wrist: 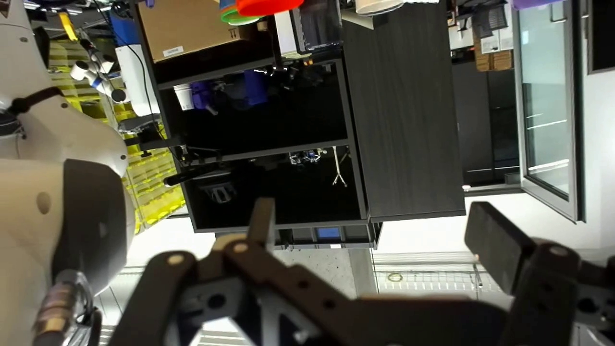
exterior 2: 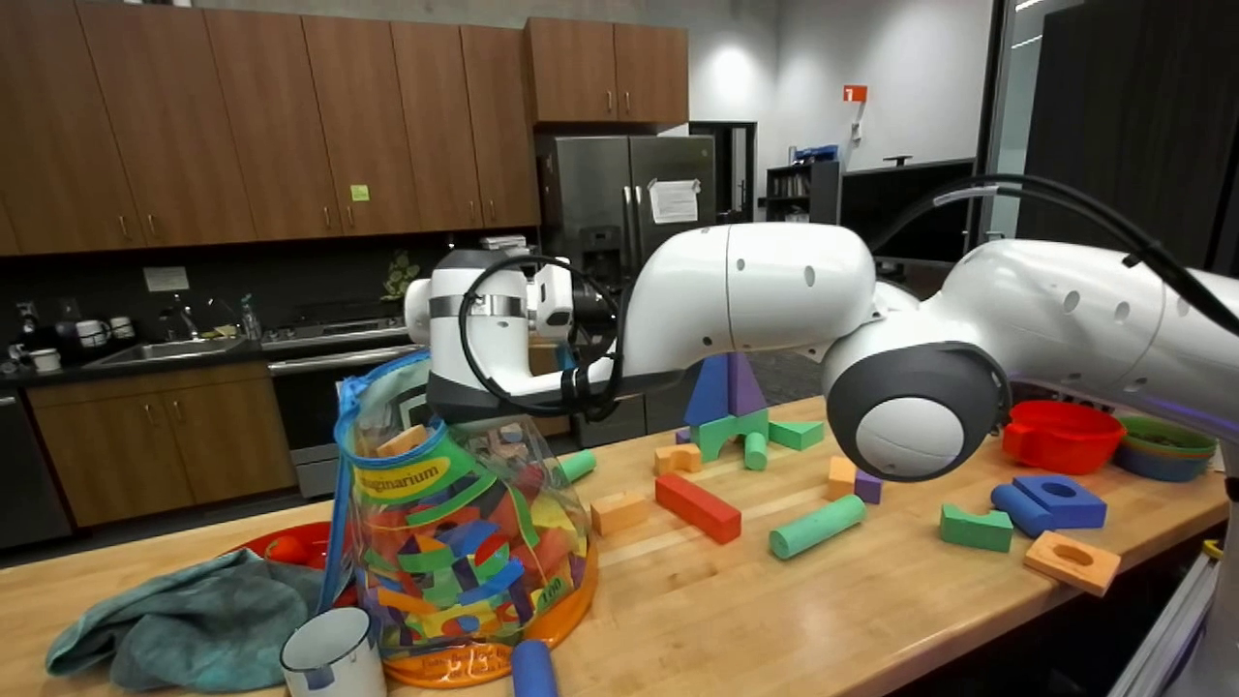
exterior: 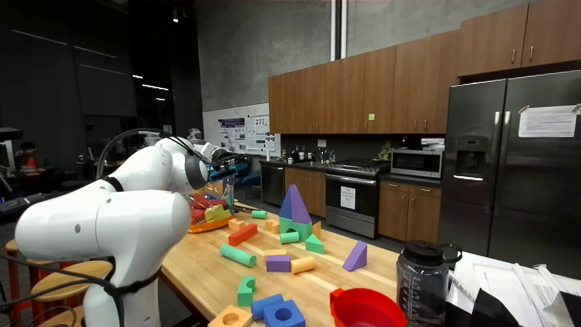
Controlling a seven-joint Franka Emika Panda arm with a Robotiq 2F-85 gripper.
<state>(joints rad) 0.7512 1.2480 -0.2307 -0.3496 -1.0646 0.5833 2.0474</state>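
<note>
My gripper (wrist: 382, 235) is open in the wrist view, with nothing between its pads. In an exterior view the gripper (exterior: 222, 158) is raised above the table's far end, near a clear bag of coloured blocks (exterior: 209, 211). The bag (exterior 2: 455, 542) also shows below the wrist, with its blue-edged top open; there the gripper is largely hidden. A blue and a purple triangle (exterior: 295, 204) stand on a green arch (exterior: 296, 227). A red block (exterior: 243, 234), a green cylinder (exterior: 238, 255), a purple wedge (exterior: 356, 256) and several other blocks lie on the table.
A red bowl (exterior: 367, 313) and a dark water bottle (exterior: 422, 284) stand at one end of the table. A white mug (exterior 2: 334, 658), a teal cloth (exterior 2: 194, 620) and a blue cylinder (exterior 2: 534, 668) are around the bag. Bowls (exterior 2: 1166, 450) are stacked beside the red bowl.
</note>
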